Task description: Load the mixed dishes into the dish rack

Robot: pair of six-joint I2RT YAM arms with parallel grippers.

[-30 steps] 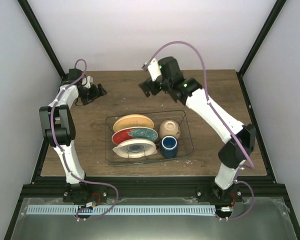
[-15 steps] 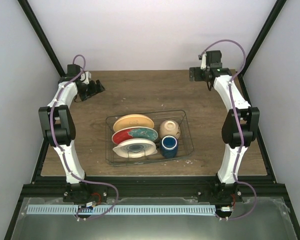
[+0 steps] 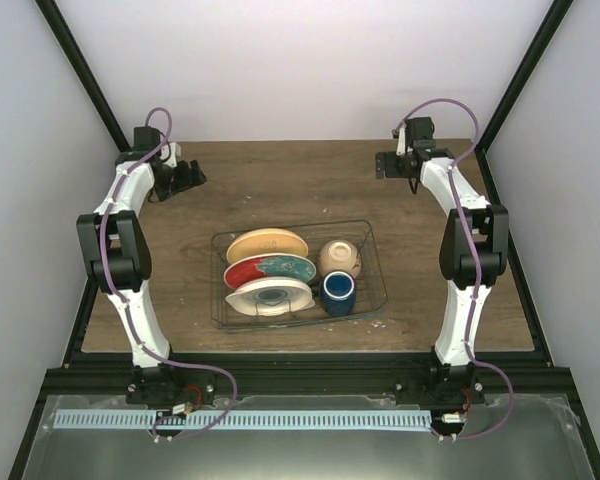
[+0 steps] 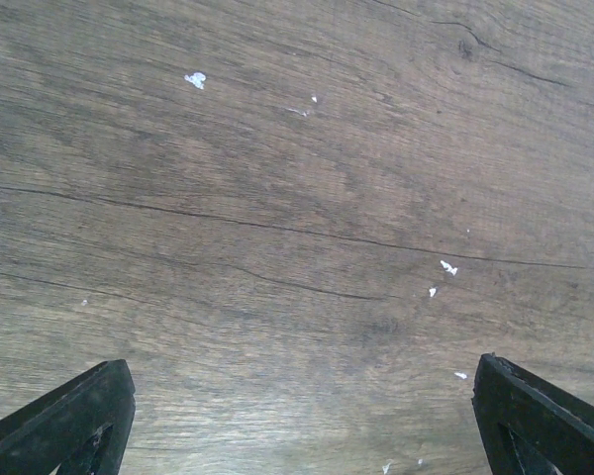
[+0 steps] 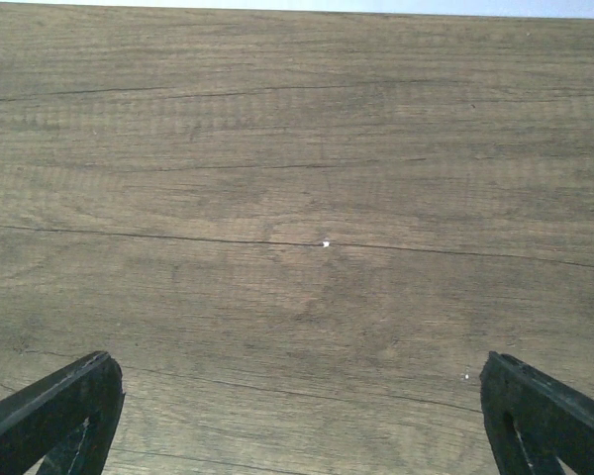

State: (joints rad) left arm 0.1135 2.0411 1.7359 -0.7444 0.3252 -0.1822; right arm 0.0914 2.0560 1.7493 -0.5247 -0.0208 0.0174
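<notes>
Mixed dishes (image 3: 270, 270) sit in the dish rack (image 3: 374, 268) while left end effector (image 3: 194, 176) and right end effector (image 3: 381, 166) gape wide, empty.

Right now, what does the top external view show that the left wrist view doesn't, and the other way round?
Only the top external view: the dish rack holding the orange-yellow plate, red plate, white plate, cream bowl and dark blue mug, plus the right gripper near the far right corner. Only the left wrist view: fine cracks and white flecks in the wood. Both: the table and the left gripper, open and empty.
</notes>
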